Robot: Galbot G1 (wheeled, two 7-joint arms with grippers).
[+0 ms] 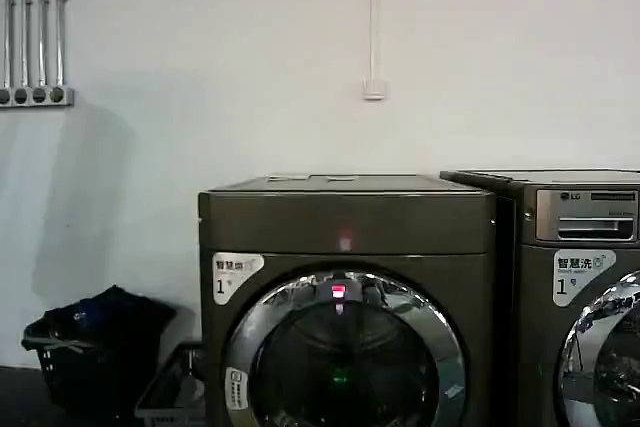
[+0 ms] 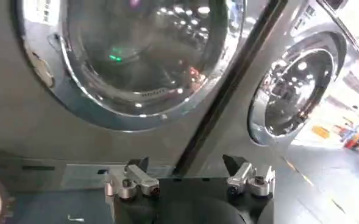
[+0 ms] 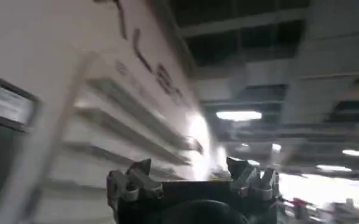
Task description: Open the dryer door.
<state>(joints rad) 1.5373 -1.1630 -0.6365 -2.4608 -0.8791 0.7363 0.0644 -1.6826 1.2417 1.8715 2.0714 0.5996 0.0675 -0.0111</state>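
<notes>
1. The dryer door (image 1: 345, 357), a large round door with a wide shiny chrome ring and dark glass window, was closed flush on the plain-panelled dark grey-brown machine (image 1: 345, 222). In the left wrist view the door (image 2: 136, 55) lay ahead of the open jaws and well apart from them.

2. Risk, wrong target: a second round chrome door (image 2: 289, 91) on the neighbouring dark machine with the LG logo and silver drawer (image 1: 585, 215) stood just beside the dryer. The left jaws were aimed roughly at the dark seam (image 2: 228, 97) between the two machines, so an approach carried straight on could, in my judgement, meet the wrong door or the gap.

3. Risk, slipped grasp: the chrome ring looked smooth and curved. A handle recess could be made out on its left side, below the white label, but a pull at the wrong spot on the rim would likely slide off or fail to release the latch.

4. Left gripper (image 2: 188, 173): jaws spread wide, holding nothing and touching nothing, low before the machine fronts.

5. Right gripper (image 3: 191, 173): jaws likewise wide apart and empty, touching nothing. It faced a pale louvred wall (image 3: 106, 103) and ceiling lights (image 3: 239, 115), away from the door, and appeared idle.

6. Judgement: the task had not begun; the door remained untouched.
</notes>
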